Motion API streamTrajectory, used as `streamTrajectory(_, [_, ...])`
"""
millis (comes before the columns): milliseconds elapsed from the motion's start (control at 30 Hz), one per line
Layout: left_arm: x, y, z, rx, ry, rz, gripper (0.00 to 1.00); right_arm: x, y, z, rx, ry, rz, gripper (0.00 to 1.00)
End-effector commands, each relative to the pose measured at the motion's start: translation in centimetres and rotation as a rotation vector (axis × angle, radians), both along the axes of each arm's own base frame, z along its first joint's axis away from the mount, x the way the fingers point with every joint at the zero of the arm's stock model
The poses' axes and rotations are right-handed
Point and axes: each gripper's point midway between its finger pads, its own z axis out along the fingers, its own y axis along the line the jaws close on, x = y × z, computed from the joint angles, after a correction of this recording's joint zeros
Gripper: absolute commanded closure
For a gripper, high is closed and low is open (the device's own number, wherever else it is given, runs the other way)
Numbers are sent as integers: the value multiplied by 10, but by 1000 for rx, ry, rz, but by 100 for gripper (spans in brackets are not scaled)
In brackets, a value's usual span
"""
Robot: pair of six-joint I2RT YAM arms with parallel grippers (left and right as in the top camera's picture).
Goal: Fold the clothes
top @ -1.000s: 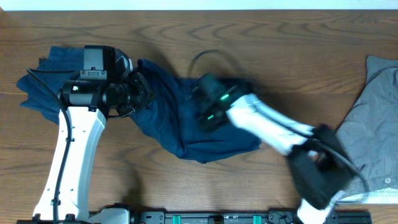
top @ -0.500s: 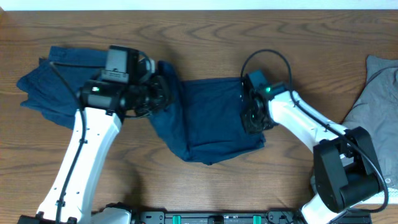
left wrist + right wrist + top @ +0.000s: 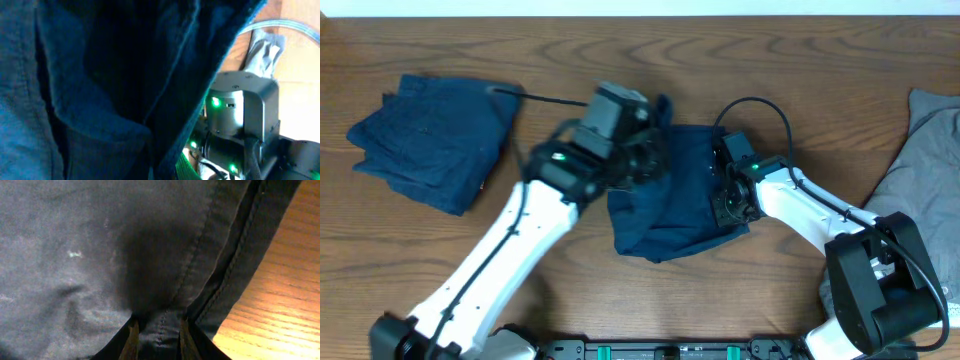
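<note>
A pair of navy shorts (image 3: 665,215) lies mid-table, partly folded over. My left gripper (image 3: 653,150) is shut on its left part and holds it lifted over the rest; the left wrist view shows dark navy cloth (image 3: 100,90) close up, and the fingers are hidden. My right gripper (image 3: 725,205) is part open on the shorts' right edge; its fingers (image 3: 157,337) pinch a stitched seam of navy cloth (image 3: 125,245). A folded navy pair (image 3: 425,140) lies at the far left. A grey pair (image 3: 920,190) lies at the right edge.
The wooden table (image 3: 570,300) shows at the front and in the right wrist view (image 3: 280,300). The right arm's cable (image 3: 755,105) loops above the shorts. The right arm (image 3: 240,110) shows past the cloth in the left wrist view.
My left gripper has carried the shorts' left part rightward across the garment, uncovering the folded pair at the left. My right gripper has moved right and down to the shorts' right edge.
</note>
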Motion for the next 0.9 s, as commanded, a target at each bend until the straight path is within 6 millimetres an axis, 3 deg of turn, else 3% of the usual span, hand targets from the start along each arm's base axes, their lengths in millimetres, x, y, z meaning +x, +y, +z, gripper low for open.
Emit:
streamTrajectory(0, [3, -21, -5, 8, 7, 42, 94, -29, -6, -26, -32, 108, -28, 73])
streamTrajectory(200, [12, -57, -14, -28, -40, -11, 93, -32, -12, -20, -46, 126, -130, 75])
streamTrajectory(300, [24, -61, -11, -56, -76, -3, 68, -22, -24, -1, -73, 89, -225, 71])
streamTrajectory(433, [49, -54, 5, -76, -188, -7, 42, 6, -56, 57, -126, -48, -341, 63])
streamTrajectory(600, [91, -14, 11, -6, -305, 96, 41, 33, -77, 145, -39, -246, -440, 53])
streamTrajectory(733, [119, 20, 2, 101, -362, 186, 42, 36, -40, 188, 187, -337, -258, 53])
streamTrajectory(867, [140, 22, -25, 193, -417, 114, 42, 19, 0, 188, 324, -266, -149, 52])
